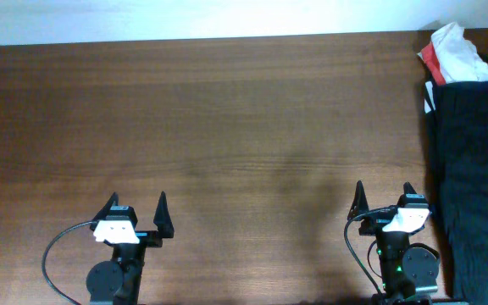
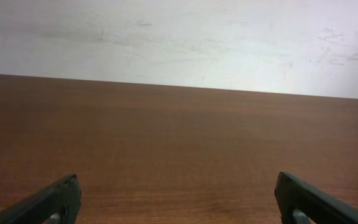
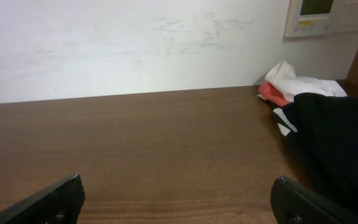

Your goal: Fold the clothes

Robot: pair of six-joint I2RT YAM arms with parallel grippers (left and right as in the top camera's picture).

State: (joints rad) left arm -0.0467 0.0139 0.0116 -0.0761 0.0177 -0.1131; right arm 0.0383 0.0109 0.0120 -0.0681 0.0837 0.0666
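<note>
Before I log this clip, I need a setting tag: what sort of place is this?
Probably an indoor lab or office room: a wood-grain table against a white wall, a wall control panel, and a pile of clothes at the table's right edge.

The table [image 1: 244, 127] under me is brown wood grain, smooth with a faint sheen, and the wall [image 2: 179, 37] across the top of my wrist views is matt white, scuffed in places. At the right edge lies soft, matt black cloth [image 1: 477, 169], with crumpled white and red cloth [image 1: 456, 55] in the upper right corner; my fingers [image 3: 55, 199] look like dull dark plastic.
</note>
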